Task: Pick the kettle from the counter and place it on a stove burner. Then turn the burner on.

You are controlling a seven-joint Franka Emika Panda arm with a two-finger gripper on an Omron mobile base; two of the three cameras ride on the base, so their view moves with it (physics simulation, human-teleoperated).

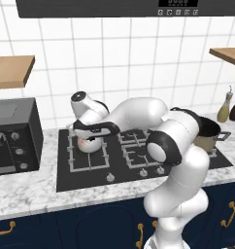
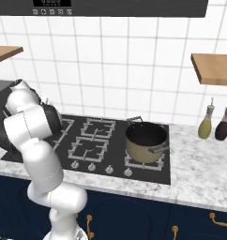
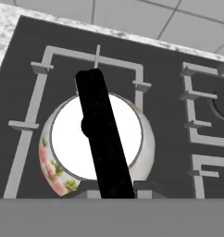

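The kettle (image 1: 89, 144) stands on the stove burner (image 1: 73, 163), the wide grate at the left of the cooktop. Seen from above in the hand view, the kettle (image 3: 63, 139) has a white lid, a flowered side and a black handle running across it. Around it lies the burner's grey grate (image 3: 44, 69). My gripper (image 1: 89, 137) sits right over the kettle. Its fingertips (image 3: 115, 189) are on both sides of the handle, not shut on it. The marbled counter (image 1: 27, 192) runs along the front and left of the cooktop.
A tan pot (image 1: 207, 131) (image 2: 146, 140) occupies the right front burner. Control knobs (image 1: 109, 177) line the cooktop's front edge. A dark microwave (image 1: 12, 136) stands on the left and two bottles (image 2: 206, 124) on the right. Wooden shelves (image 2: 214, 68) hang overhead.
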